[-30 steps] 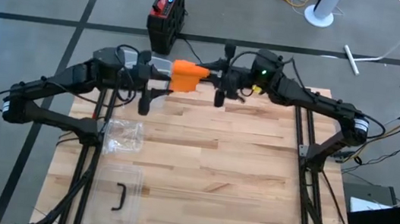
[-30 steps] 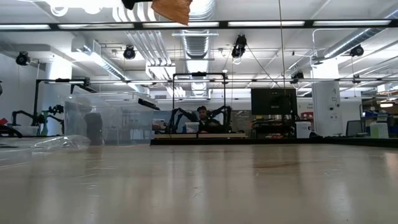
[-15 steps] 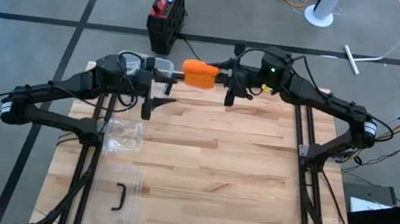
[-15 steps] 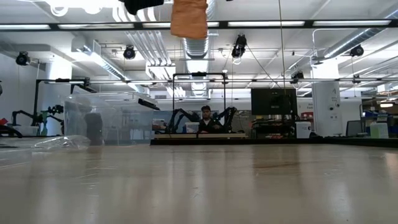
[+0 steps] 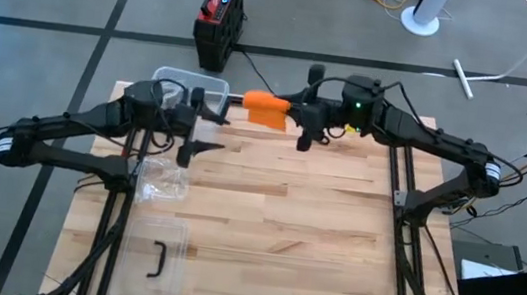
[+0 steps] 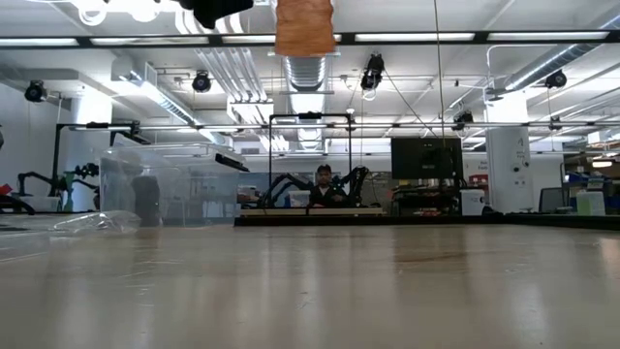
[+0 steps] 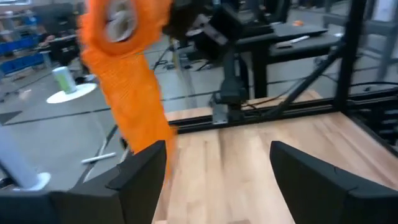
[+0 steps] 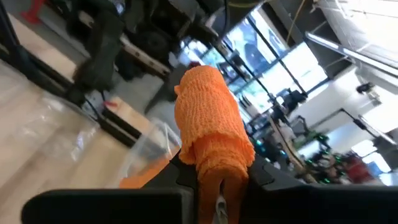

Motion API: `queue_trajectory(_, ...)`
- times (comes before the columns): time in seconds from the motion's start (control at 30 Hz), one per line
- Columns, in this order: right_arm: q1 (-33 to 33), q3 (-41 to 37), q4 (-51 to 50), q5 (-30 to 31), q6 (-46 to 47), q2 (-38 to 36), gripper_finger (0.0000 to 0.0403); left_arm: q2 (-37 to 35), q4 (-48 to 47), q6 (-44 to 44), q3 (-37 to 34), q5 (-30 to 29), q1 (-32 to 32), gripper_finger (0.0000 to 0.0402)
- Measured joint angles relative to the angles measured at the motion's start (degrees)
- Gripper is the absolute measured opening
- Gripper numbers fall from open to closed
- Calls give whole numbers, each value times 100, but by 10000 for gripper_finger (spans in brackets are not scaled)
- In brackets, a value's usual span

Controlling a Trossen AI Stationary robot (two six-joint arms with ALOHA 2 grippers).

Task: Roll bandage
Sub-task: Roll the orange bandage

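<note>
Orange crepe bandage [image 5: 265, 108] hangs in the air above the far edge of the wooden table [image 5: 275, 219], carried now by one arm alone. A second ago the left gripper [image 5: 203, 131] was up against the roll's left end; since then its fingers have spread and the arm has drawn back a little toward the table's near side, while the right arm has shifted the roll a little to the right. In the left wrist view the two dark fingers [image 7: 140, 174] stand well apart with nothing between them, and the bandage [image 7: 124, 68] sits ahead of them, a loose tail [image 7: 143, 115] dangling from the roll. That reads as a release between turns: the left claw has probably let go so it can take a fresh hold on the strip, so the winding looks to be mid-way rather than finished.

The right gripper [image 5: 299, 118] is the one at work. Its fingers are nearly closed, clamped on the roll's right end; the right wrist view shows the orange roll [image 8: 211, 134] standing straight out of the pinch. From the low view the bandage [image 6: 304, 26] hangs well clear of the tabletop.

A clear lidded container [image 5: 155, 255] and a crumpled clear bag [image 5: 163, 182] lie near the left edge, untouched.
</note>
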Motion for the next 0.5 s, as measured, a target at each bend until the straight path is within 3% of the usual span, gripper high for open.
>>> queue_trajectory(0.17, 334, -15, -75, 826, -498, -50, 43, -390, 5, -86, -398, 418, 0, 271)
queue_trajectory(0.5, 792, -192, 332, 843, -161, 7, 43, -1295, 709, -172, -1465, 440, 0, 260)
